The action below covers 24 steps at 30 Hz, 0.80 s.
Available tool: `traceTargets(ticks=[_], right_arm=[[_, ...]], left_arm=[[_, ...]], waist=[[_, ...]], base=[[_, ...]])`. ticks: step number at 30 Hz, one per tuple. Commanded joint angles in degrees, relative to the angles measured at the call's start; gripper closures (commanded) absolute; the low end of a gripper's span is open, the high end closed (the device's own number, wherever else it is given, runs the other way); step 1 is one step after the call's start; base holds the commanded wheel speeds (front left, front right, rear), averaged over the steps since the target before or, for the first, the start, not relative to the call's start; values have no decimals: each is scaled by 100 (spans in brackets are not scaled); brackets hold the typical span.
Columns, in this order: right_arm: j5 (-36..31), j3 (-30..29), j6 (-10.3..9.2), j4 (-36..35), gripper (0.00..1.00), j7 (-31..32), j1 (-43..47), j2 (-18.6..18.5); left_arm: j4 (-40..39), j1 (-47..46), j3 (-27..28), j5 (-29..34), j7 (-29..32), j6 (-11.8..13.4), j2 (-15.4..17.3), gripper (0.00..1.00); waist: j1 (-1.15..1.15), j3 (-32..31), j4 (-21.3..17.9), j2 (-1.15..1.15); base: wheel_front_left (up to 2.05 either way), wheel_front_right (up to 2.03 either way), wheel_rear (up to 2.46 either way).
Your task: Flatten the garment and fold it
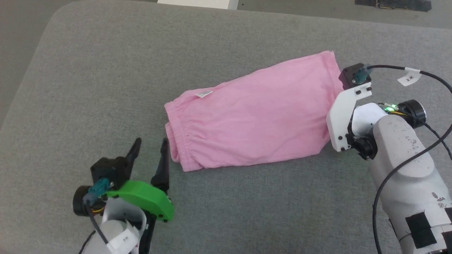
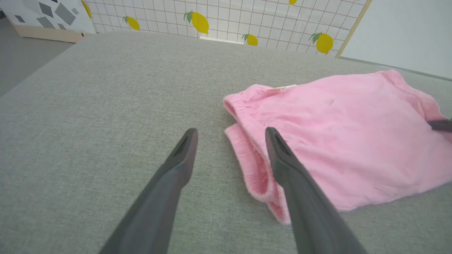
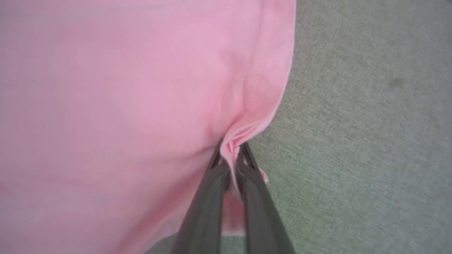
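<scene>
The pink garment is seen lying flat on the grey fabric-covered surface, a little right of the middle. It is stretched slantwise, so that its gathered waistband lies at the left, nearer end and its hem at the right, farther end. A small white tag is shown on the far edge close to the waistband. At the waistband the cloth is doubled over, with two gathered layers stacked and slightly offset. The left end effector is held just left of the waistband, low over the surface, with its two dark fingers spread wide apart and nothing between them. In the left wrist view its right-hand finger is seen overlapping the waistband's edge, though whether it touches the cloth cannot be told. The right end effector is placed at the garment's right-hand hem. Its fingers are pressed together on a small fold of the pink hem, which is pinched up into a ridge between the tips. In the head view those fingers are hidden under the white wrist bracket. A green cover is carried on the left wrist, and a black cable is led away from the right wrist. Beyond the surface a gridded wall printed with lemons is visible.
</scene>
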Motion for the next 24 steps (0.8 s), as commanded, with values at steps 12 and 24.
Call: traceTargets(ticks=[12,24], right_arm=[[269,304,-9,-428,100,-8,175,-39],[457,425,-9,-708,100,-66,241,45]], left_arm=[[-414,-524,-517,-206,3278,491,374,0],[287,-525,-492,-837,3958,167,409,100]], waist=[[0,-71,-382,0],[0,37,-653,0]], base=[[0,0,0],[0,0,0]])
